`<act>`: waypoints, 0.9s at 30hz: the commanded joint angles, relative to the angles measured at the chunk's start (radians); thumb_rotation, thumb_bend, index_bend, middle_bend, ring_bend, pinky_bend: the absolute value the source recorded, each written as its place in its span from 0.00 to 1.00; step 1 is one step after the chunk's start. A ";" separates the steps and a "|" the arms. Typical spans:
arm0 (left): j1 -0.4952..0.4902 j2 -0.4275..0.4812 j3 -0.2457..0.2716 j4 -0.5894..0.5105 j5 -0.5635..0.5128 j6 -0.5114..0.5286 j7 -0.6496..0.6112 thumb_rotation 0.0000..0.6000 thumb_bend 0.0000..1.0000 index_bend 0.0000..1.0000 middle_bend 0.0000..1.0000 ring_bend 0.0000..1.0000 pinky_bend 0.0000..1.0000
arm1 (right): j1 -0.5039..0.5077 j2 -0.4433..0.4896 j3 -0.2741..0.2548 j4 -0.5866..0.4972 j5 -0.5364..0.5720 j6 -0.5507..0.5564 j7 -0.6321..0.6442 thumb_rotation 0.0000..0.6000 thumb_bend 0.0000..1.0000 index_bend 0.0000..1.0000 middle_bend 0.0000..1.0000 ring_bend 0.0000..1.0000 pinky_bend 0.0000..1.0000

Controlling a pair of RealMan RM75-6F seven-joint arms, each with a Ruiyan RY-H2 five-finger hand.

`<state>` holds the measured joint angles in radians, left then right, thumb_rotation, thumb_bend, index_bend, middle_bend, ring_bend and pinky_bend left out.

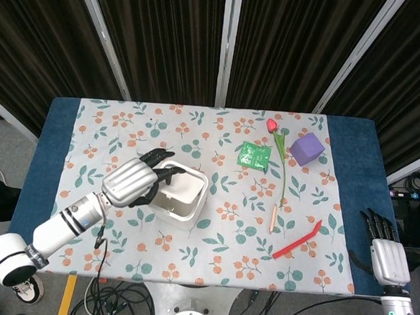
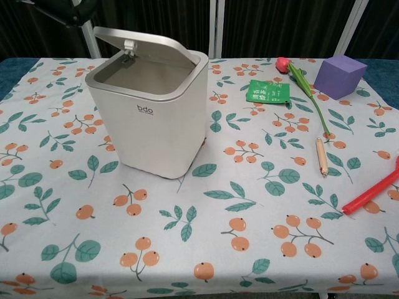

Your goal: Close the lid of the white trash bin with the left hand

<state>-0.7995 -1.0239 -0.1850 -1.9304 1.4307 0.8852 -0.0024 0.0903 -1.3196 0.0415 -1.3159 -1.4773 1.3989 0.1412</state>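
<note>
A lab test rig: black curtains point(image 1: 168, 39) behind, loose cables point(image 1: 113, 302) under the table point(image 1: 355, 139).
</note>
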 commanded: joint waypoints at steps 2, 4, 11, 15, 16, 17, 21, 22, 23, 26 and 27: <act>0.010 -0.011 0.018 0.004 0.010 0.008 0.006 1.00 0.85 0.14 0.40 0.03 0.07 | 0.001 -0.001 -0.001 0.000 0.002 -0.004 0.000 1.00 0.21 0.00 0.00 0.00 0.00; 0.012 -0.017 0.025 0.007 0.013 0.009 0.006 1.00 0.85 0.14 0.40 0.03 0.07 | 0.002 -0.002 -0.001 0.001 0.002 -0.007 -0.001 1.00 0.21 0.00 0.00 0.00 0.00; 0.017 -0.039 0.045 0.016 0.023 0.011 0.010 1.00 0.85 0.14 0.40 0.03 0.07 | 0.003 -0.001 -0.002 -0.003 0.002 -0.009 -0.005 1.00 0.21 0.00 0.00 0.00 0.00; 0.016 -0.050 0.052 0.022 0.024 0.006 0.014 1.00 0.85 0.14 0.40 0.03 0.07 | 0.002 0.000 -0.002 -0.005 0.005 -0.012 -0.006 1.00 0.21 0.00 0.00 0.00 0.00; 0.015 -0.052 0.053 0.023 0.023 0.005 0.015 1.00 0.86 0.14 0.40 0.03 0.07 | 0.003 0.000 -0.003 -0.005 0.005 -0.014 -0.005 1.00 0.21 0.00 0.00 0.00 0.00; 0.014 -0.054 0.054 0.025 0.021 0.002 0.015 1.00 0.86 0.14 0.40 0.03 0.07 | 0.003 -0.001 -0.003 -0.004 0.005 -0.015 -0.005 1.00 0.21 0.00 0.00 0.00 0.00; 0.012 -0.061 0.059 0.028 0.014 -0.005 0.021 1.00 0.85 0.14 0.40 0.03 0.07 | 0.004 -0.002 -0.003 -0.003 0.005 -0.016 -0.004 1.00 0.21 0.00 0.00 0.00 0.00; 0.011 -0.063 0.061 0.029 0.012 -0.007 0.022 1.00 0.85 0.14 0.40 0.03 0.07 | 0.004 -0.002 -0.004 -0.002 0.005 -0.017 -0.004 1.00 0.21 0.00 0.00 0.00 0.00; 0.010 -0.066 0.062 0.031 0.010 -0.011 0.022 1.00 0.85 0.14 0.40 0.03 0.07 | 0.003 -0.002 -0.004 -0.002 0.005 -0.017 -0.003 1.00 0.21 0.00 0.00 0.00 0.00; 0.007 -0.075 0.068 0.036 0.007 -0.020 0.024 1.00 0.86 0.14 0.40 0.03 0.07 | 0.003 -0.002 -0.004 -0.001 0.006 -0.018 -0.002 1.00 0.21 0.00 0.00 0.00 0.00; 0.006 -0.078 0.070 0.038 0.006 -0.023 0.025 1.00 0.86 0.14 0.40 0.03 0.07 | 0.003 -0.002 -0.004 -0.001 0.006 -0.019 -0.002 1.00 0.21 0.00 0.00 0.00 0.00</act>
<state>-0.7924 -1.1009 -0.1160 -1.8934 1.4376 0.8639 0.0221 0.0935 -1.3219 0.0372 -1.3171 -1.4708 1.3801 0.1394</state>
